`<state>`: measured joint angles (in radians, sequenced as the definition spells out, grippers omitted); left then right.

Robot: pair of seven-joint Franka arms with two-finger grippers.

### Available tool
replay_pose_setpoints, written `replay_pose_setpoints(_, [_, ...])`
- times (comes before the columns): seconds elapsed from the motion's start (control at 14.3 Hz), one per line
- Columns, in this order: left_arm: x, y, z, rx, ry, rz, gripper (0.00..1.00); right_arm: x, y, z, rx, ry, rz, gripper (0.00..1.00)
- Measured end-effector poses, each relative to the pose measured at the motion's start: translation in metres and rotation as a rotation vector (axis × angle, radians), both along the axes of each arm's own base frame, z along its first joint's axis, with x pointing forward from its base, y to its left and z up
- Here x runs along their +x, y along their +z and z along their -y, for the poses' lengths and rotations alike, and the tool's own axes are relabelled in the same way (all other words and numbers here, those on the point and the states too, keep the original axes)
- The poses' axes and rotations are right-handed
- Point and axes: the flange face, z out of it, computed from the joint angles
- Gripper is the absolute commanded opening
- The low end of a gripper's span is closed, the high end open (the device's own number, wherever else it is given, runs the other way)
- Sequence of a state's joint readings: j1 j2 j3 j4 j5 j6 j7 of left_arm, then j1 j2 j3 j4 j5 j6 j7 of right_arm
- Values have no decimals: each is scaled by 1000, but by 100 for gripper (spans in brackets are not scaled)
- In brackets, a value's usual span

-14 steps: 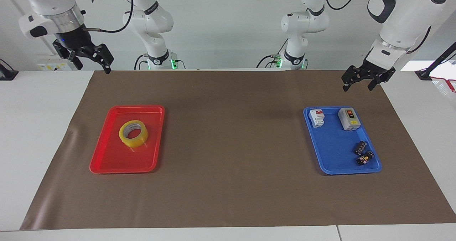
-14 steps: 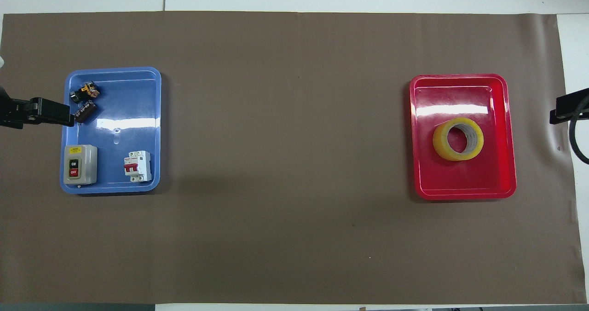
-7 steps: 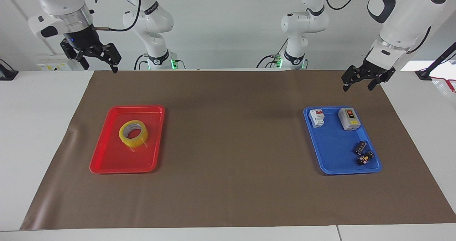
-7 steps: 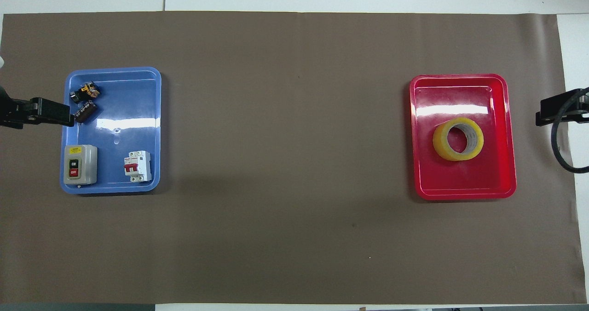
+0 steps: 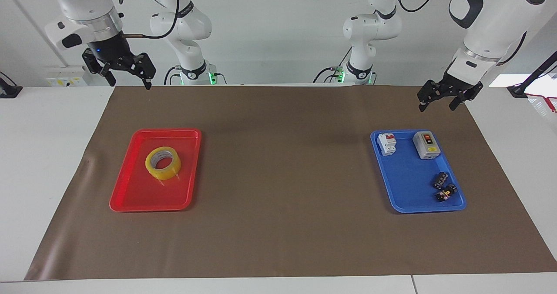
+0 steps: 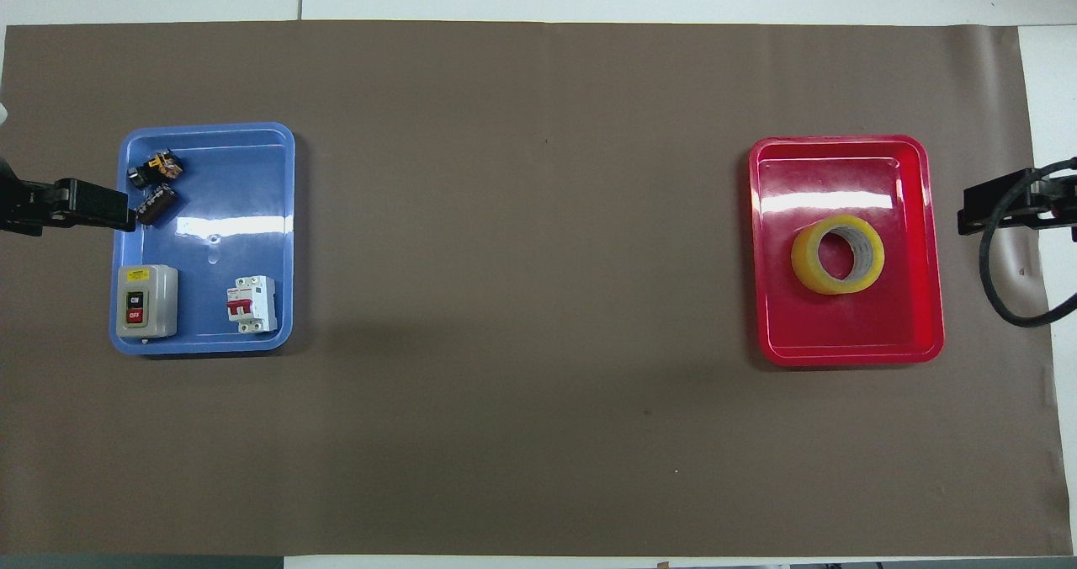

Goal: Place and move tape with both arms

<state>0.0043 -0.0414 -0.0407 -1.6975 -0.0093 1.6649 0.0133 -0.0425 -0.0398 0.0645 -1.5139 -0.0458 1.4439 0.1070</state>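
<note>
The tape (image 5: 163, 163) is a yellowish roll with a white core. It lies flat in the red tray (image 5: 130, 198) at the right arm's end of the table, and also shows in the overhead view (image 6: 837, 254). My right gripper (image 5: 130, 80) is open and empty, up in the air over the brown mat's edge, apart from the tray; it also shows in the overhead view (image 6: 980, 211). My left gripper (image 5: 436, 105) is open and empty, waiting in the air by the blue tray (image 5: 409, 198); it also shows in the overhead view (image 6: 92, 207).
The blue tray (image 6: 236, 215) at the left arm's end holds a grey on/off switch box (image 5: 426, 145), a white circuit breaker (image 5: 387, 144) and two small black parts (image 5: 443, 187). A brown mat (image 5: 283, 176) covers the table between the trays.
My right gripper has moved in over the mat toward the red tray's end. The left arm, the tape and both trays have not moved.
</note>
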Motion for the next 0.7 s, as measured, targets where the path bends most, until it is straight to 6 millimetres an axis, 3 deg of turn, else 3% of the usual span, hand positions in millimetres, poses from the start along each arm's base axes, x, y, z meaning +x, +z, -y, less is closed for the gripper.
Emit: replay_pose_setpoints(0.7, [0, 0, 0, 0, 0, 0, 100, 0, 0, 4, 1, 17, -1, 100])
